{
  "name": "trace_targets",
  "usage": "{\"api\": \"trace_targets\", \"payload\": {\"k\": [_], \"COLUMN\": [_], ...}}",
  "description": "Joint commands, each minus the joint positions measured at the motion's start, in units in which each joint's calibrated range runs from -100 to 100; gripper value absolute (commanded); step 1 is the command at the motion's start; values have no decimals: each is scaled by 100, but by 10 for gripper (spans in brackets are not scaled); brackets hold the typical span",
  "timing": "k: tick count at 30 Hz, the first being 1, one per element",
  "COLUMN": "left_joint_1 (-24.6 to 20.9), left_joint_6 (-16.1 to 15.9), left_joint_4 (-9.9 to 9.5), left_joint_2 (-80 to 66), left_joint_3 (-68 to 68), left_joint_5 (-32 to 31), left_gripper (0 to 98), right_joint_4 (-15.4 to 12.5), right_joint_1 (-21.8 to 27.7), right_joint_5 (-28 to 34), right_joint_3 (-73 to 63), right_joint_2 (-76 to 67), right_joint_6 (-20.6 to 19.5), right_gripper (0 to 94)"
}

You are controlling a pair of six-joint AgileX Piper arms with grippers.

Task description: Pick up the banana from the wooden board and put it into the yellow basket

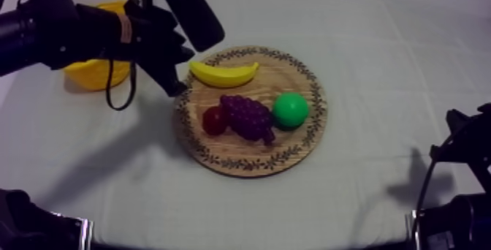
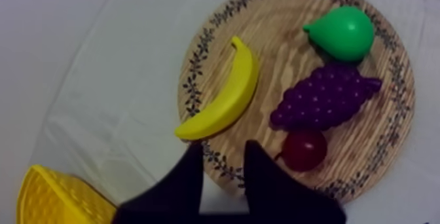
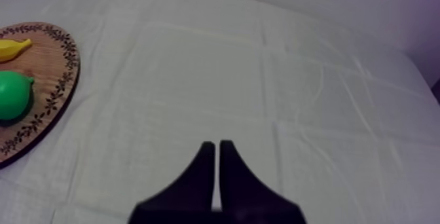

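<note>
The yellow banana [image 1: 223, 74] lies on the far left part of the round wooden board [image 1: 292, 147], just inside its patterned rim. My left gripper [image 1: 174, 83] hangs over the board's left rim, a short way from the banana's near tip. In the left wrist view its fingers [image 2: 193, 177] stand apart with nothing between them, just short of the banana [image 2: 222, 99]. The yellow basket [image 1: 95, 74] sits at the far left, partly hidden behind my left arm. My right gripper [image 3: 216, 151] is shut on nothing above bare cloth.
Purple grapes [image 1: 247, 115], a small red fruit [image 1: 213, 120] and a green pear [image 1: 291, 110] share the board with the banana. The basket's rim [image 2: 52, 197] shows beside my left fingers. My right arm [image 1: 464, 158] rests low at the right edge.
</note>
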Motion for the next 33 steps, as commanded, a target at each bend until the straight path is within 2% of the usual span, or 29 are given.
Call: {"api": "trace_targets", "payload": {"k": [1, 4, 8, 19, 33], "left_joint_1": [30, 23, -18, 21, 27], "left_joint_6": [36, -42, -194, -540, -611], "left_joint_4": [-22, 8, 91, 133, 97], "left_joint_2": [-8, -6, 35, 601, 2221], "left_joint_3": [-176, -211, -150, -238, -1340], "left_joint_5": [126, 8, -144, -82, 484], "left_gripper": [486, 555, 588, 572, 570], "right_joint_4": [-2, -2, -2, -2, -2], "right_joint_1": [2, 2, 2, 2, 2], "right_joint_5": [1, 1, 1, 1, 1], "right_joint_3": [-3, -3, -3, -3, -3], "right_joint_2": [-2, -2, -2, -2, -2], "right_joint_6": [2, 1, -1, 1, -1], "right_gripper": [3, 3, 3, 3, 3]}}
